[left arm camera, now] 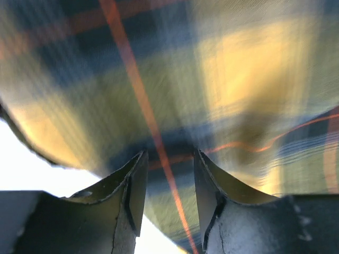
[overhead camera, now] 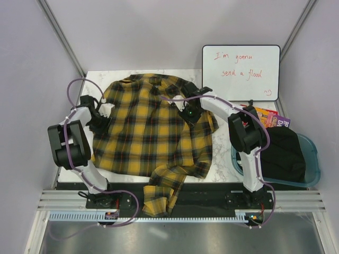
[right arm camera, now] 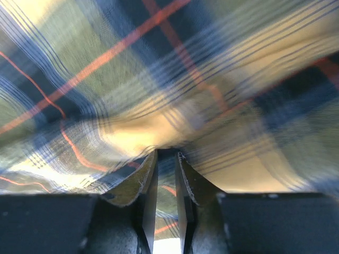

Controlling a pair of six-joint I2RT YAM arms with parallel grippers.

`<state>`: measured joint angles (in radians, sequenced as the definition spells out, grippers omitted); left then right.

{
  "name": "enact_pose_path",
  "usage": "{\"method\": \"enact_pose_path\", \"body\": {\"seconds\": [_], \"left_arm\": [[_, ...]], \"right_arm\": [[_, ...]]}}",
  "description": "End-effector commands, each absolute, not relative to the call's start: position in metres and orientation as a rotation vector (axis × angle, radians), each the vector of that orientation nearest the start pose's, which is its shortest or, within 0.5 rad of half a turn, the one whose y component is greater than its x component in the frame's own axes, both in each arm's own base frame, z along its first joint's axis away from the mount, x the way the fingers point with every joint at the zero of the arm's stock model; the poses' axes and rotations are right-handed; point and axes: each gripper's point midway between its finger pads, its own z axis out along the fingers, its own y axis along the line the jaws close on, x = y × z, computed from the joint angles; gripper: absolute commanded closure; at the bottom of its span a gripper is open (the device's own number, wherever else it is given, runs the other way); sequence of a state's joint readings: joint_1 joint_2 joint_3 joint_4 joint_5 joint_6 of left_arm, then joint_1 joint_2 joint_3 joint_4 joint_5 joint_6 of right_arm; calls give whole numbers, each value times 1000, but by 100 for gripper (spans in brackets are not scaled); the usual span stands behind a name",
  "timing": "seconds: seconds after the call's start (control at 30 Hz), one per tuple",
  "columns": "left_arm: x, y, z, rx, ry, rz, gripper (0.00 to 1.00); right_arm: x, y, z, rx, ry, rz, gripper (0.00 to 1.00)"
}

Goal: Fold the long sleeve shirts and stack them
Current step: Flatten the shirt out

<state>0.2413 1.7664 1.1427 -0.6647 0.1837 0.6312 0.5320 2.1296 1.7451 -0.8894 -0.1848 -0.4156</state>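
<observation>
Plaid flannel in yellow and black fills the top view: the flannel shirt (overhead camera: 148,127) lies spread flat on the marble table (overhead camera: 221,159), its long axis running from the collar (overhead camera: 153,80) at 12 o'clock to the hem at 6 o'clock, and one sleeve (overhead camera: 161,190) spills over the near edge at 6 o'clock. The left gripper (overhead camera: 100,120) sits at the garment's 9 o'clock edge, so the cloth lies toward 3 o'clock from it. The right gripper (overhead camera: 189,113) is down on the fabric at about 2 o'clock, inboard of that side's edge, with most of the body toward 9 o'clock from it. Seen from the left wrist, the jaws stand apart at a middling width with plaid stretched across and beyond their tips. I see no fold pinched between them. Seen from the right wrist, the jaws are drawn narrow with a puckered ridge of cloth gathered at their tips, which looks like a grip on the fabric. By my reading, the coming fold carries the 3 o'clock side across the long axis, and the right arm is nearer to that side.
</observation>
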Motion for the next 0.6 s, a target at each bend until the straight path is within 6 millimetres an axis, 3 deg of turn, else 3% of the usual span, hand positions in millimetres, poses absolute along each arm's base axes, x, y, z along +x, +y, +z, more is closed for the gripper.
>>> {"method": "enact_pose_path", "body": {"seconds": [0.0,0.07,0.1,0.2,0.27,0.4,0.43,0.57], "left_arm": [[303,133,32,456,2815,181,54],[295,149,37,425,2813,202,56],[298,149,50,406,2762,169,56],[293,137,84,403,2677,140,46],[274,129,103,418,2653,164,36],[224,124,93,430,2714,148,33],[209,120,81,451,2735,134,36],[179,127,61,406,2796,121,49]], "right_arm": [[363,222,25,-1396,2566,191,73],[363,219,8,-1408,2582,168,73],[367,218,4,-1404,2583,154,73],[378,222,-7,-1393,2602,130,73],[380,223,-4,-1392,2597,134,73],[375,216,6,-1401,2585,110,72],[372,214,6,-1399,2591,117,73],[368,215,16,-1392,2585,142,73]]}}
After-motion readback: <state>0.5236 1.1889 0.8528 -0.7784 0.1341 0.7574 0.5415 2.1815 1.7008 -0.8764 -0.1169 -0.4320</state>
